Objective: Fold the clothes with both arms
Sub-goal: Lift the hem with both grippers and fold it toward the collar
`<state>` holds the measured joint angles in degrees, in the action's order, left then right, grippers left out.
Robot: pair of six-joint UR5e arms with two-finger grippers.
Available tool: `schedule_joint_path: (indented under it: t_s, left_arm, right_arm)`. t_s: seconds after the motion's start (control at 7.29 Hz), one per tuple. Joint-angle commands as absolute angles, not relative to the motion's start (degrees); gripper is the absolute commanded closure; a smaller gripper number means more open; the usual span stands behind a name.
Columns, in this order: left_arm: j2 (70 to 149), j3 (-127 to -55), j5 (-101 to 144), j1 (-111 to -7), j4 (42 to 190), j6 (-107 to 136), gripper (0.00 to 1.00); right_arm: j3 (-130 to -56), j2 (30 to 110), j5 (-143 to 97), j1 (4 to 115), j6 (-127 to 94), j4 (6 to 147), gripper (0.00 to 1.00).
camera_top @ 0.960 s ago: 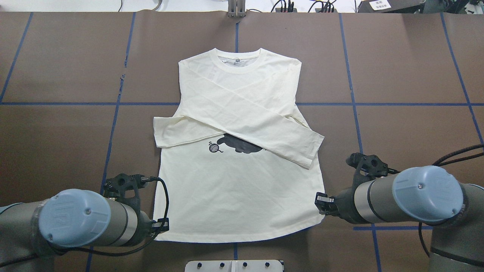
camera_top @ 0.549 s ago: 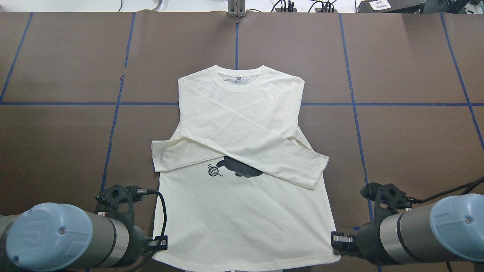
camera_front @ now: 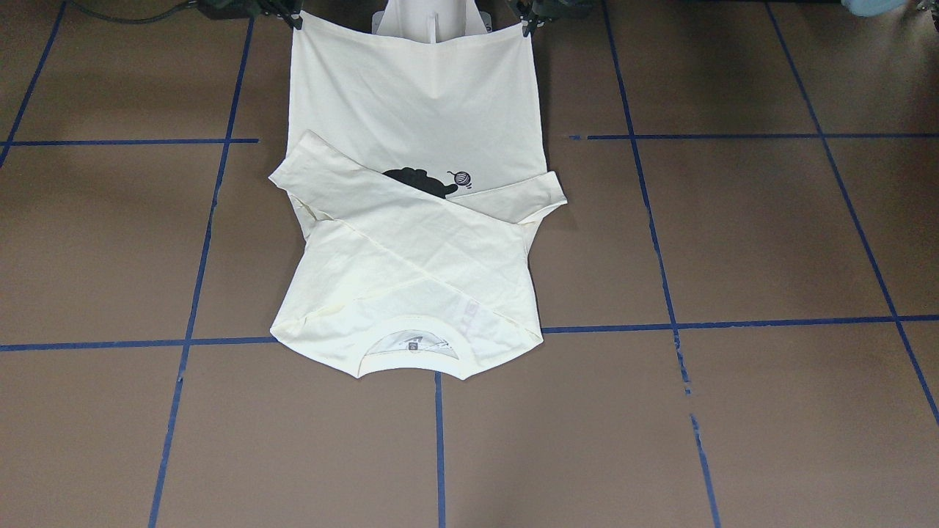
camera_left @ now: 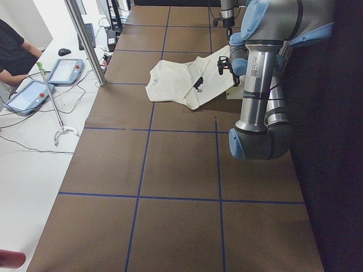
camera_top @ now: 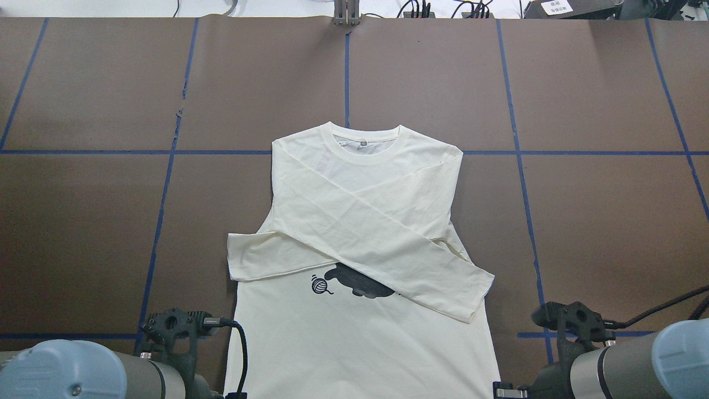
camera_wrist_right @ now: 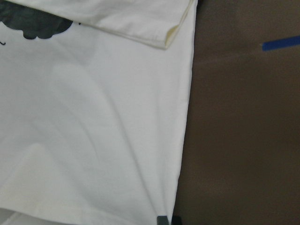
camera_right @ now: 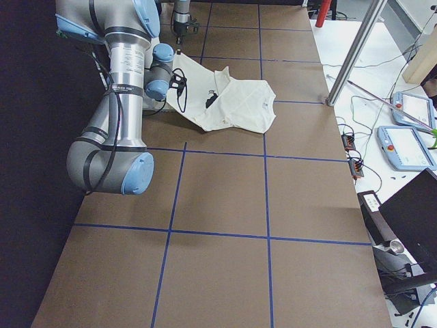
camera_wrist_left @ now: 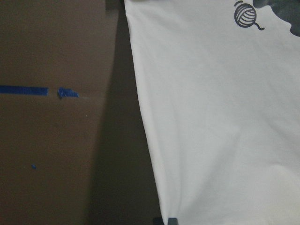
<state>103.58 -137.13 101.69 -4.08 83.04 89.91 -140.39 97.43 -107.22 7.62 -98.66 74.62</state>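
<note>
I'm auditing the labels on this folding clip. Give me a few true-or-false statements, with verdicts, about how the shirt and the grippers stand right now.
1. The T-shirt lies with its black print facing up. True.
2. Its sleeves are spread out flat to either side. False: they lie crossed over the chest.
3. The collar is at the end nearest the robot. False: it lies at the far end, and the hem is nearest the robot.
4. The left gripper and the right gripper each pinch one hem corner. True.
</note>
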Motion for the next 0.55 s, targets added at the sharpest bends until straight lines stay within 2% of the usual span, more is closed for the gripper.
schedule_joint_path:
  t_s: [0.0, 0.14, 0.41]
  left_arm:
    - [105.29, -135.27, 101.6, -7.88, 83.14, 88.52, 1.0]
    - [107.9, -134.83, 101.78, -13.48, 82.8, 82.68, 1.0]
    - [112.04, -127.83, 105.36, -23.94, 82.88, 75.63, 1.0]
  right_arm:
    - [-138.18, 95.47, -107.23, 15.6, -98.35, 74.53, 1.0]
    - [-135.12, 92.49, -107.66, 20.86, -98.09, 74.36, 1.0]
    - [-127.83, 85.46, -108.8, 27.75, -97.65, 74.27, 1.0]
